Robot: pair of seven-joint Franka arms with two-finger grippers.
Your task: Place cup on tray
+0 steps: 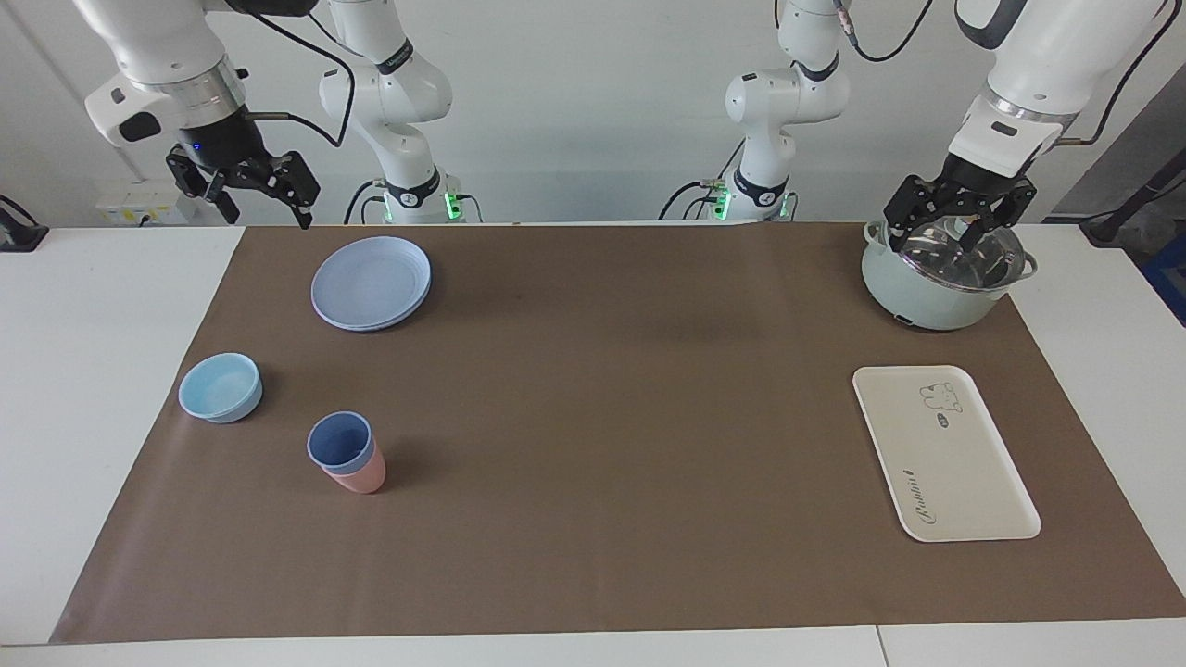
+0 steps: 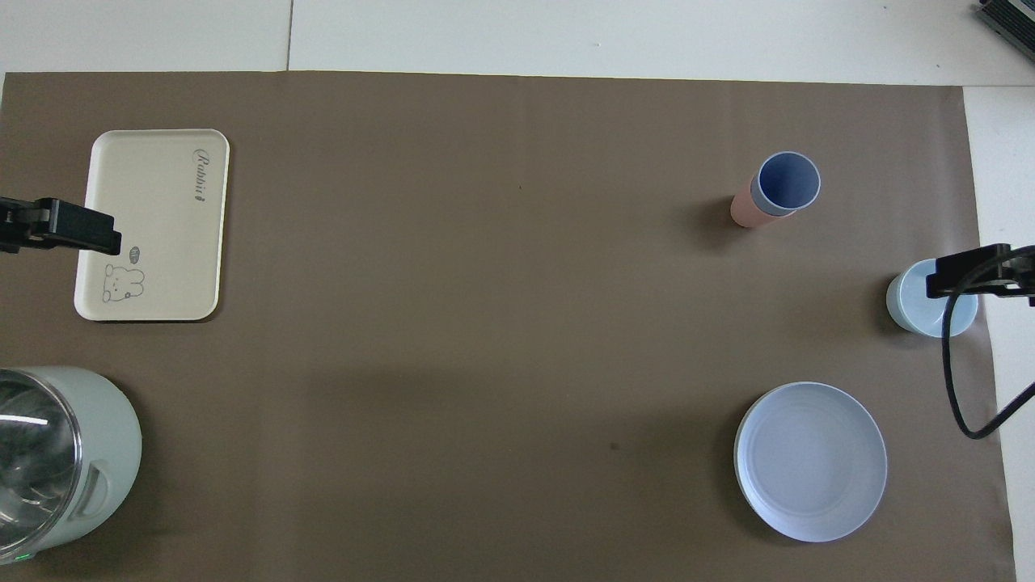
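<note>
The periwinkle-blue cup (image 1: 339, 441) stands upright, nested inside a pink tumbler (image 1: 359, 478), toward the right arm's end of the table; it also shows in the overhead view (image 2: 787, 181). The cream-white tray (image 1: 964, 472) with the bear drawing lies bare toward the left arm's end, also in the overhead view (image 2: 162, 242). My right gripper (image 1: 267, 213) is open and empty, raised high by the mat's edge above the low light-blue bowl. My left gripper (image 1: 938, 232) is open and empty, raised over the tray's edge.
A round blue plate (image 1: 371, 282) lies nearer to the robots than the cup. A low light-blue bowl (image 1: 220, 387) sits beside the cup, toward the right arm's end. A pale green pot (image 1: 927, 296) with a glass lid stands nearer to the robots than the tray.
</note>
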